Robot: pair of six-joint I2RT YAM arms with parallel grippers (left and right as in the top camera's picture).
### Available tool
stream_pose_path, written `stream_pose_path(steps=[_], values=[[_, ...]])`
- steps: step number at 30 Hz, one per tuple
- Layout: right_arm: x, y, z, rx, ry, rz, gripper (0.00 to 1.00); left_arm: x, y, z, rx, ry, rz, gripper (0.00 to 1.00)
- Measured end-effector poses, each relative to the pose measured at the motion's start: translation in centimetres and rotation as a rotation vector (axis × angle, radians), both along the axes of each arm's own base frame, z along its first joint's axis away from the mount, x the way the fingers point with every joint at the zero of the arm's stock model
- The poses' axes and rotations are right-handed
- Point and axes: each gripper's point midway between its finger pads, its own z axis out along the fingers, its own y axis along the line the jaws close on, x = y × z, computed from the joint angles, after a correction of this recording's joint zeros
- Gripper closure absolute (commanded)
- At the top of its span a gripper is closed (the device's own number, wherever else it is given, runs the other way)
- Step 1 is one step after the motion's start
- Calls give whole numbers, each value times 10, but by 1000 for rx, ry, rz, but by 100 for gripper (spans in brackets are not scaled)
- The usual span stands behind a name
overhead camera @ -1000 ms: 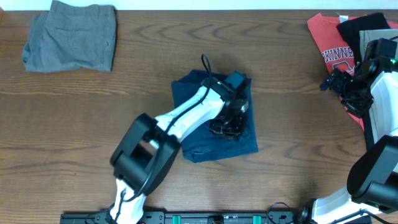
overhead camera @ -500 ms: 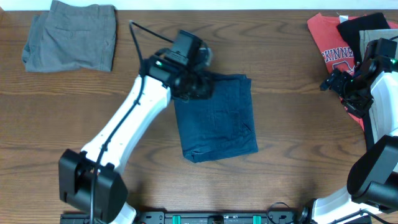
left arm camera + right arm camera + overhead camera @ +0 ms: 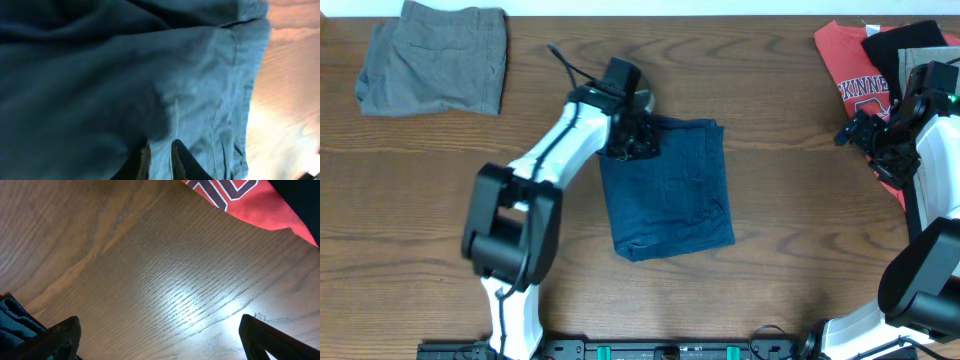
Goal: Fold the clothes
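Note:
The dark navy denim-like shorts (image 3: 670, 190) lie folded into a rectangle in the middle of the wooden table. My left gripper (image 3: 625, 140) is at their far left corner. In the left wrist view the navy cloth (image 3: 150, 75) fills the frame, and the fingers (image 3: 159, 160) are nearly closed with nothing pinched between them. My right gripper (image 3: 865, 135) is open and empty at the right side, over bare wood (image 3: 160, 335). A bit of the navy cloth (image 3: 15, 320) shows at the lower left of the right wrist view.
Grey-brown shorts (image 3: 435, 55) lie folded at the far left corner. A red printed T-shirt (image 3: 850, 70) with darker garments (image 3: 905, 40) piled on it lies at the far right; its edge shows in the right wrist view (image 3: 250, 200).
My left arm has moved from the middle of the navy shorts to their far left corner and then swung its base link. The shorts keep their shape. The right arm has not moved.

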Motion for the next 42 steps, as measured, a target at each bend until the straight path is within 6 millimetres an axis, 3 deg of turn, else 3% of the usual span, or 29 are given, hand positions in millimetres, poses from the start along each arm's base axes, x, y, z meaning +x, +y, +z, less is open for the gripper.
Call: stream_pose_path(steps=[5,11,14,17,20,24,27,33,39,42], values=[[0,0,0,0,0,0,1,2,-18,-23,-24,9,-18,83],[0,0,0,0,0,0,1,-2,-25,-18,-64,29,-18,83],[0,0,0,0,0,0,1,-9,-28,-2,-102,46,-25,83],[0,0,0,0,0,0,1,-20,-25,30,-115,46,-29,83],[0,0,0,0,0,0,1,-41,-8,71,-72,35,-14,83],[0,0,0,0,0,0,1,-71,22,87,53,91,13,83],[0,0,0,0,0,0,1,-89,38,72,141,162,20,83],[0,0,0,0,0,0,1,-127,50,17,234,281,-8,83],[0,0,0,0,0,0,1,-153,35,-29,187,269,-68,83],[0,0,0,0,0,0,1,-165,27,-43,163,260,-97,84]])
